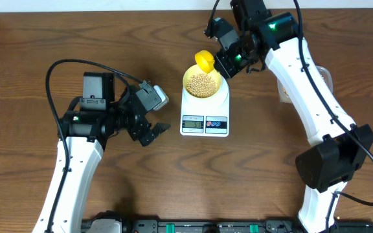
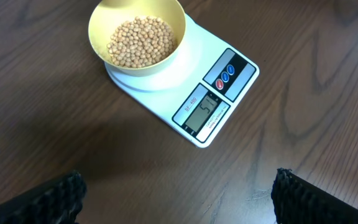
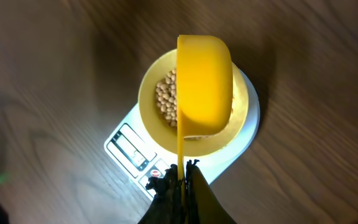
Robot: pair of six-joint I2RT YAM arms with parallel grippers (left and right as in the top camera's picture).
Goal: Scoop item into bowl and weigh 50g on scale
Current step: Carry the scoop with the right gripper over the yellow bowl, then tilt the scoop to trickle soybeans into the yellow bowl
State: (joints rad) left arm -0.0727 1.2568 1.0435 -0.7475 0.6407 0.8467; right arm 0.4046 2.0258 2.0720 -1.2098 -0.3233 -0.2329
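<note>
Right wrist view: right gripper (image 3: 180,177) clenched on the yellow scoop (image 3: 204,87) over the bowl (image 3: 148,109). Trickle soybeans (image 3: 165,99) slowly, watching the scale (image 3: 126,140); left gripper (image 1: 154,134) idle, spread open.

Beans (image 2: 140,40) in bowl (image 2: 98,37) on scale (image 2: 166,93) — scoop (image 3: 204,81) just above.

Tan beans (image 2: 140,40) in pale-yellow bowl (image 2: 137,70), upright on flat white scale (image 2: 166,96)

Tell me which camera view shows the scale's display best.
The left wrist view: the scale's display is near, unobstructed and faces the camera, though its digits are hard to read. Overhead shows it small, its digits illegible. The right wrist view shows it small and slanted, beside the handle of the yellow scoop.
</note>
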